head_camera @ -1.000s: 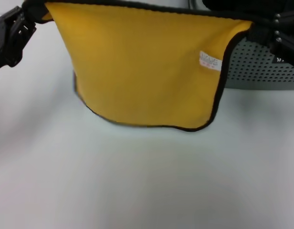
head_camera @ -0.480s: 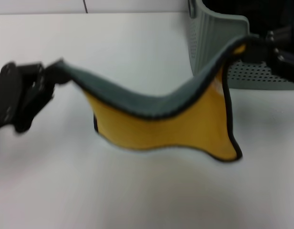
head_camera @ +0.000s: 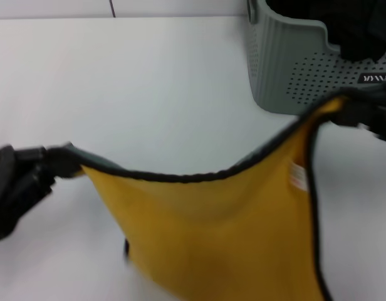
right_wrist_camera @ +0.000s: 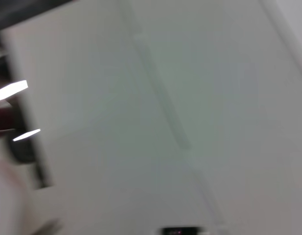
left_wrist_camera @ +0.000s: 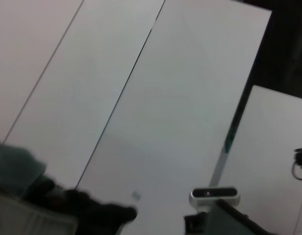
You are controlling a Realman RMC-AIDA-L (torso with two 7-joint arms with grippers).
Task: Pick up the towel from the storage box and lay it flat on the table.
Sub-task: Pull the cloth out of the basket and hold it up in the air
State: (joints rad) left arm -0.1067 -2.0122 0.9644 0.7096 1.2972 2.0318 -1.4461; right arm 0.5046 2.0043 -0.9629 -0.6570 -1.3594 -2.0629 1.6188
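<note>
Head view carries nearly everything: the towel (head_camera: 224, 232) hangs stretched between my two tools, mustard-yellow side facing the camera, black-stitched top edge sagging in the middle and a small white tag (head_camera: 297, 175) near its right edge. Neither wrist view shows the towel clearly (both look upward at pale panels and seams, and the left wrist view catches only a dark blurred shape low in its frame).

My left tool (head_camera: 46, 164) sits at the towel's left top corner, high over the white worktop (head_camera: 149, 94), and is clamped on that corner, with a sliver of the teal-grey side showing there. My right tool (head_camera: 359, 111) sits at the right top corner, higher than the left, in front of the storage box (head_camera: 287, 63); it grips that corner, though the exact finger gap is hidden by blur and cloth.

The towel is outside the box, hanging over the near part of the worktop, its lower edge cut off by the frame. Something dark lies inside the box.
</note>
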